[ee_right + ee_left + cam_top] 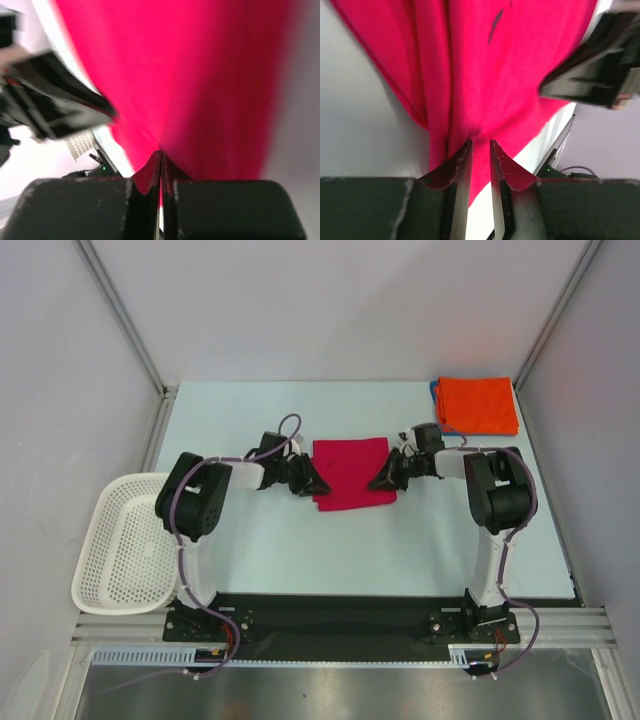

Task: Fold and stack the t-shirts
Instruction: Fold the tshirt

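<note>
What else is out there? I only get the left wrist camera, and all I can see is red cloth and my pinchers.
Observer: An orange shirt lies folded in the far right corner of the table.
Operator: Is the other hand grabbing the red one too?
Observer: No. The right gripper is shut but empty, sliding over the top of the red shirt.
Operator: Is there a basket?
Observer: Yes, a white basket sits by the table's left edge.
</note>
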Robot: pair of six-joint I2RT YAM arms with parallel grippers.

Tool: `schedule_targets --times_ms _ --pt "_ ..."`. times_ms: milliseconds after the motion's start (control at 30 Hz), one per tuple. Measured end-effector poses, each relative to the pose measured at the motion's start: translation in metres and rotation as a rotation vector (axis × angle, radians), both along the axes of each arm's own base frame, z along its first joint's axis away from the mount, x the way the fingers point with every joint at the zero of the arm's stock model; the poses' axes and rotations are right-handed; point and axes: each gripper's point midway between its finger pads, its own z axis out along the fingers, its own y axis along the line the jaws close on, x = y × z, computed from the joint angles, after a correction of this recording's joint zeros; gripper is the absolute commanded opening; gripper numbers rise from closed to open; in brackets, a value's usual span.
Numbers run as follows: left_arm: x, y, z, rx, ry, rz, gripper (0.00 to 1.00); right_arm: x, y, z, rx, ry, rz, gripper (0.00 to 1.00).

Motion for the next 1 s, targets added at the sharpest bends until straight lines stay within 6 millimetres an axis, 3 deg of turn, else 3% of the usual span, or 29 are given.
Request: schedule_targets --times_ms 67,133,300,567,733,833,967,1000 --pt "0.001 0.001 -0.001 -0.02 -0.006 0.001 0.26 -0.014 -0.011 -0.018 0.011 0.048 -0.02 0.0" --pt "0.001 0.002 -0.002 -0.027 -0.015 0.001 0.25 -0.023 -0.021 -0.021 0.05 0.08 -0.039 0.0" --pt "-0.001 0.003 0.0 -0.023 -0.028 -0.001 0.25 -0.023 -0.036 -0.009 0.067 0.042 -0.068 0.0" --pt "-0.021 0.008 0.011 0.035 -0.037 -0.023 0.26 -0.03 -0.029 0.018 0.058 -0.04 -0.035 0.0" --pt "-0.042 0.004 0.009 0.063 -0.015 -0.06 0.26 -0.05 -0.04 -0.018 0.013 0.049 -0.062 0.0" --pt "-0.049 0.006 0.009 0.092 -0.012 -0.07 0.27 -0.051 -0.045 -0.021 0.012 0.077 -0.071 0.0" --pt "-0.049 0.01 0.022 0.13 -0.041 -0.078 0.29 -0.043 -0.05 -0.011 -0.039 0.055 -0.078 0.09" --pt "-0.045 0.01 0.026 0.139 -0.053 -0.078 0.31 -0.041 -0.052 -0.004 -0.052 0.04 -0.081 0.2"
